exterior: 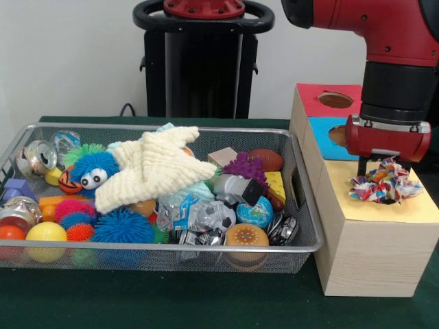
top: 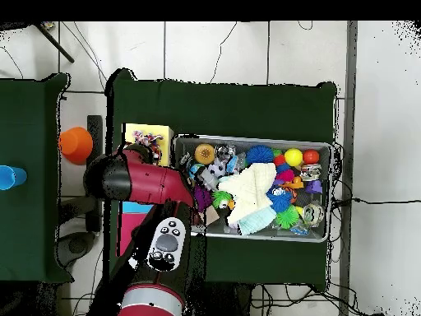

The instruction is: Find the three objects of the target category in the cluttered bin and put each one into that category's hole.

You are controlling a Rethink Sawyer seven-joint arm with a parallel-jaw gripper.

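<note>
A wire bin (exterior: 302,241) full of toys sits beside a wooden box (exterior: 370,253). A scrunchie (exterior: 384,182) lies on the box's near end, holes (exterior: 335,100) behind it.

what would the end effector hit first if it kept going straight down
Most likely the colourful scrunchie lying on the yellow top of the wooden box. The end effector points down right above it, though depth is hard to judge.

Counter (exterior: 171,301), covered in dark green cloth, carried a wire mesh bin (exterior: 206,255) full of toys and, just beside it, a pale wooden box (exterior: 363,253).
</note>
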